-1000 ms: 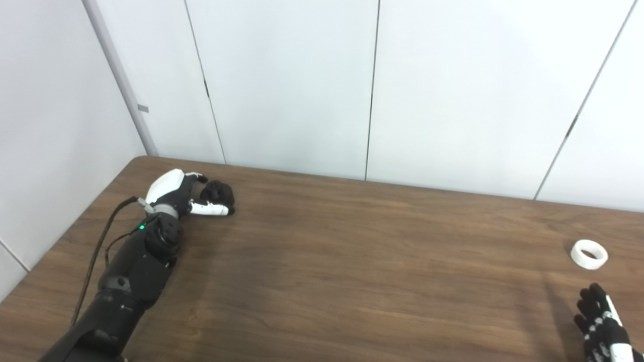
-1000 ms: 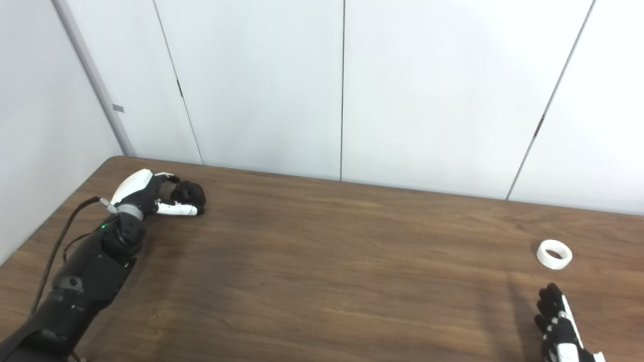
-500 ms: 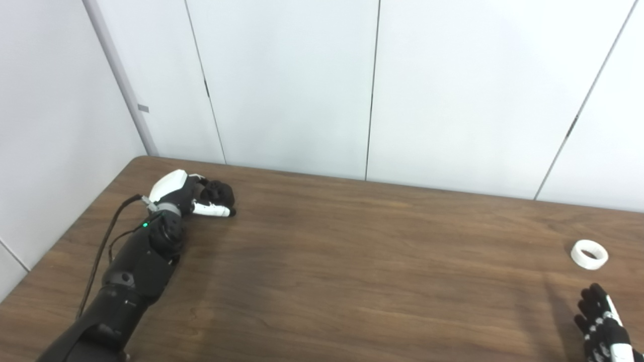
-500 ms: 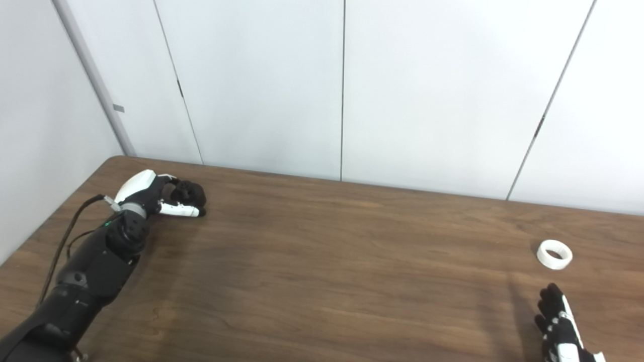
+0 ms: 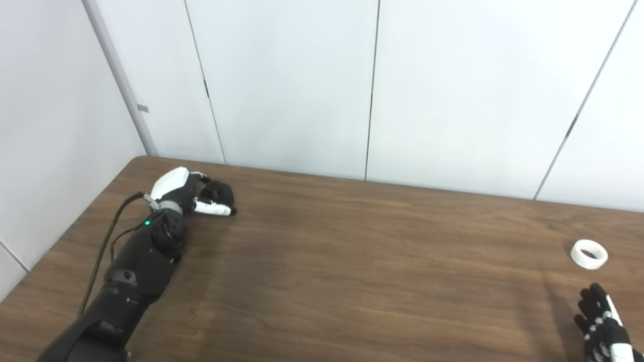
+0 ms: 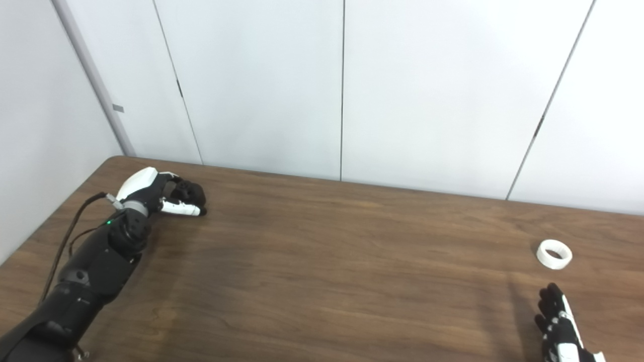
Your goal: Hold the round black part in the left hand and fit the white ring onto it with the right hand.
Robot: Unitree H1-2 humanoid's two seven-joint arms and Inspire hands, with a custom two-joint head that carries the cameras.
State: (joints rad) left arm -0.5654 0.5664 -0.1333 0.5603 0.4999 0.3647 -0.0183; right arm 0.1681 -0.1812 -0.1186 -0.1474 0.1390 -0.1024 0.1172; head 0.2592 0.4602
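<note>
Left hand at far left corner of brown wooden table, fingers clenched around round black part. Small white plastic ring lies near right edge (untouched). Right hand just beside it, fingers released.

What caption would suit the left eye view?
Left hand closes around the round black part while the white ring waits near the right hand.

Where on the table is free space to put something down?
The wide middle of the table is bare, between the left hand closing around the black part and the white ring. The right corner is tighter: the right hand sits just below the ring.
</note>
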